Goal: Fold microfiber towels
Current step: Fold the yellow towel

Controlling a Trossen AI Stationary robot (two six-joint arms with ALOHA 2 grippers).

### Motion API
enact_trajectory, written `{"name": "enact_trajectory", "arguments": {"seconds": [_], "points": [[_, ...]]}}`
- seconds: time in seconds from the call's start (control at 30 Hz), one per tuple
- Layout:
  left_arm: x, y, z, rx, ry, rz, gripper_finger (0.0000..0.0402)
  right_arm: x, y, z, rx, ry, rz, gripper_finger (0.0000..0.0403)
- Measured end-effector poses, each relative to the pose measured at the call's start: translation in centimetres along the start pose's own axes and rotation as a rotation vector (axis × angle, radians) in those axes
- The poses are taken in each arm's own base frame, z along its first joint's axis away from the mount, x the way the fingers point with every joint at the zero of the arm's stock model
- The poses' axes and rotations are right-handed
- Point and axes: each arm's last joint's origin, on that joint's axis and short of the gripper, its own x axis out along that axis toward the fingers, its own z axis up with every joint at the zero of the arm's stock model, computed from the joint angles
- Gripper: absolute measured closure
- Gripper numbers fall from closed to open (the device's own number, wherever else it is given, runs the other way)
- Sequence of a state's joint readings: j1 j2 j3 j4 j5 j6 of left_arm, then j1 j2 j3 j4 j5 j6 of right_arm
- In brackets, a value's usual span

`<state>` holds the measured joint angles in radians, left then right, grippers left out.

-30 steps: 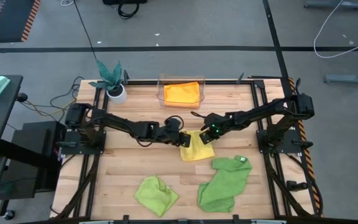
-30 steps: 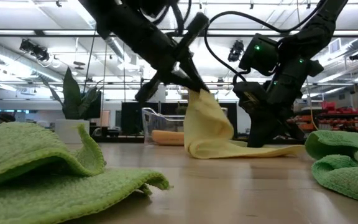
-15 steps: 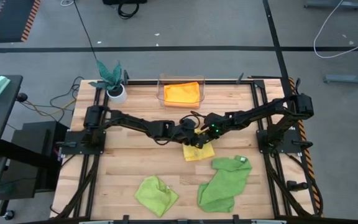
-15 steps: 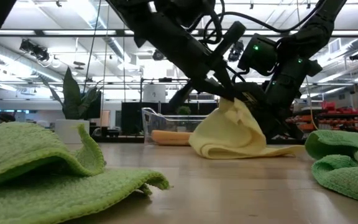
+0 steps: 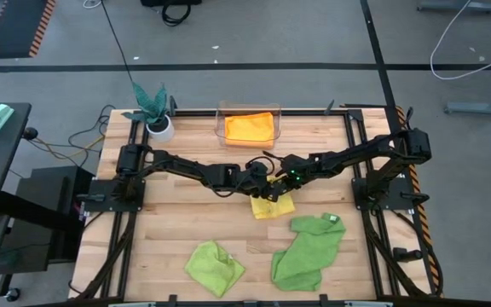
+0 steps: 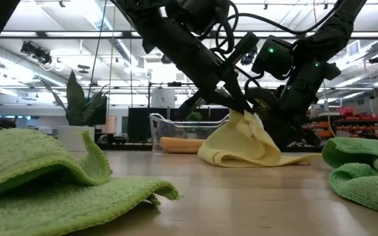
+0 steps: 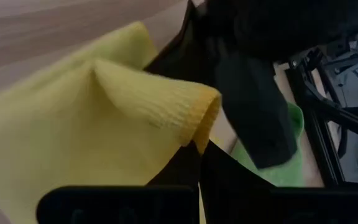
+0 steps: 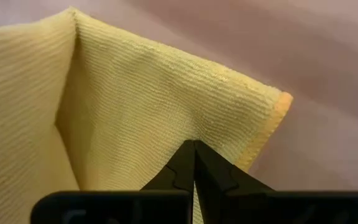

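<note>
Both arms reach to mid-counter (image 5: 169, 230), left pincer (image 5: 267, 188) and right pincer (image 5: 273, 195) each pinching the yellow towel (image 5: 273, 207).

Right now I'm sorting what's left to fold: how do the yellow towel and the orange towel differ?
The yellow towel lies mid-table, one edge lifted and pinched by the left gripper and the right gripper; the orange towel sits untouched. The yellow one is on bare wood and mid-fold; the orange one lies flat inside the clear bin. Both are small cloths.
</note>
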<state>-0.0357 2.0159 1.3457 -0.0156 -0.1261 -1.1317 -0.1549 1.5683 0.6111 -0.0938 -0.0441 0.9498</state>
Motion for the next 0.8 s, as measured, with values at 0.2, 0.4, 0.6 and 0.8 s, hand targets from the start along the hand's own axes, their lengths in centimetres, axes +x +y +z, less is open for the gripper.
{"name": "enact_trajectory", "arguments": {"seconds": [0.2,0.4,0.6,0.8], "points": [[0.0,0.1,0.2,-0.002,-0.007,0.009,0.0398,-1.5,-0.2,0.0,0.0,-0.04,-0.035,0.0375],[0.1,0.6,1.2,-0.007,-0.026,0.018,0.0398,-1.6,-0.2,-0.3,-0.02,0.009,-0.026,0.0352],[0.2,0.9,2.0,-0.015,-0.024,0.011,0.0398,-1.8,-0.1,-0.1,-0.025,0.002,-0.015,0.032],[0.2,1.0,2.0,-0.015,-0.014,0.01,0.0398,-2.7,-0.3,0.0,-0.033,-0.005,-0.025,0.0299]]}}
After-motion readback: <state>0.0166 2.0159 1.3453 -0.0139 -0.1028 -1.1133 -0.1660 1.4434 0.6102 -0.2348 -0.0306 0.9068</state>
